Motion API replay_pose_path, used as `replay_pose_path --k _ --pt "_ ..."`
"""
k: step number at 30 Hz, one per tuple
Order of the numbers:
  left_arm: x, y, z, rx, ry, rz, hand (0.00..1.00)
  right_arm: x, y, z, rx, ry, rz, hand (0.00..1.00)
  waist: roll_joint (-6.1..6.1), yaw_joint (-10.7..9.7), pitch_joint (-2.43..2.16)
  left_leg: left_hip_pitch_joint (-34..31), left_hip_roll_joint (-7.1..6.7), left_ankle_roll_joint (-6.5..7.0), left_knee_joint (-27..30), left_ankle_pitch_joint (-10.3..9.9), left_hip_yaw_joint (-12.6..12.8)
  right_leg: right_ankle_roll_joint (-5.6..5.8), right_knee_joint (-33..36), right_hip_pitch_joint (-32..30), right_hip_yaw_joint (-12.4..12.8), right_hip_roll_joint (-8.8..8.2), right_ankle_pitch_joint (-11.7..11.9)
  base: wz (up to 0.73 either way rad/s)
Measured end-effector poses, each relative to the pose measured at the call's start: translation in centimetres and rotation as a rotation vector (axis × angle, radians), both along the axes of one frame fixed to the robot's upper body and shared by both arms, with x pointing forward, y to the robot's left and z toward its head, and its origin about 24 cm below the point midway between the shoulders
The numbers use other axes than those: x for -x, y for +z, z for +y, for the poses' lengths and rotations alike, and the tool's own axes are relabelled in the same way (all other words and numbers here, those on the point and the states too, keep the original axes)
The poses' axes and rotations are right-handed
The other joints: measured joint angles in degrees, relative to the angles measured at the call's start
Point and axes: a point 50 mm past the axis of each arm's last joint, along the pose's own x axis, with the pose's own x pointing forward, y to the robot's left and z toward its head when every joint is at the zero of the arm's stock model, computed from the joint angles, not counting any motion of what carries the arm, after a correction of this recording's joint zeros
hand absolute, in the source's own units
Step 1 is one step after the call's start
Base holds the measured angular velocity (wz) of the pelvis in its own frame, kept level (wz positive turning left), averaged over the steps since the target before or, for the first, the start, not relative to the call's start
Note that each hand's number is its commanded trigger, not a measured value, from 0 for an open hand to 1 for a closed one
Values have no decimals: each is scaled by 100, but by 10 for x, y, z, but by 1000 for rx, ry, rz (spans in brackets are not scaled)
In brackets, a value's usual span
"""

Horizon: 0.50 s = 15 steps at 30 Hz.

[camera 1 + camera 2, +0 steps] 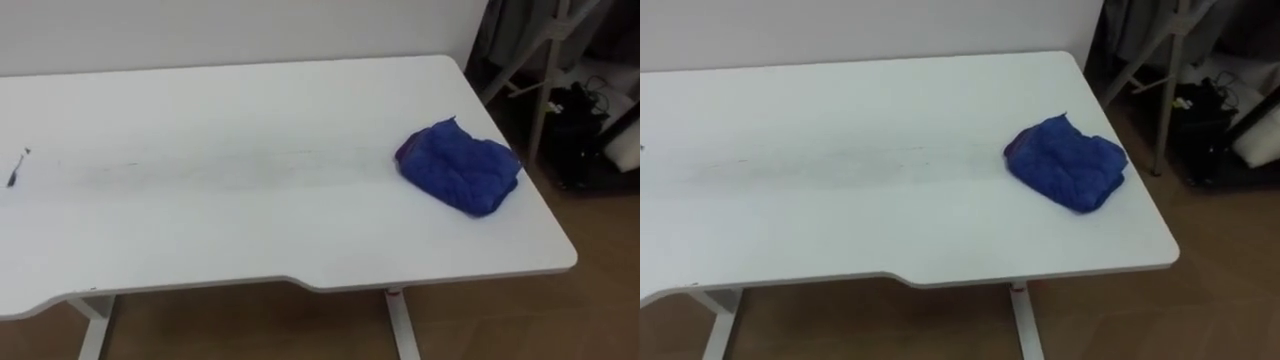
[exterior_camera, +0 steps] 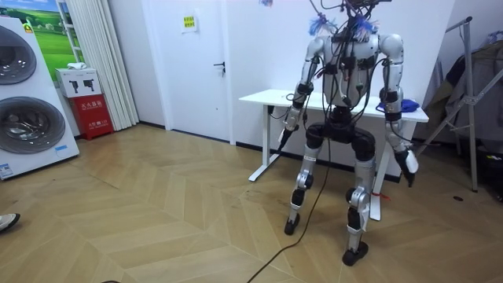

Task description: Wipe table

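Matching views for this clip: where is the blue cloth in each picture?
Left eye view: blue cloth, right of centre, near the white table's right end.
Right eye view: blue cloth, right of centre, same end.
Room view: blue cloth on the tabletop, at the view's right.
Shared landmark: the table's right end.

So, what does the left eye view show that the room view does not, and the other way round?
Left eye view: a faint grey smear across the white table and a small dark mark near its left edge. Room view: the robot standing at the table, its left robot hand and right robot hand hanging low at its sides, plus washing machines and a door. Both: the white table with the crumpled blue cloth lying near its right end.
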Motion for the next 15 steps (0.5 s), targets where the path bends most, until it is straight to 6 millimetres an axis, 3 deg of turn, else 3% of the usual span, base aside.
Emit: replay_pose_path --k 7,15 --pt "-13 -2 -13 -6 -63 -46 0 -28 -3 22 -112 208 -47 0 -58 66 -7 -91 -8 5 12 3 -14 8 -77 -19 -31 0 9 0" --pt "-13 -2 -19 -19 -78 -59 0 -21 -5 25 -155 208 -36 0 -39 65 3 -128 -16 5 3 3 -43 21 -172 45 -154 3 15 5"
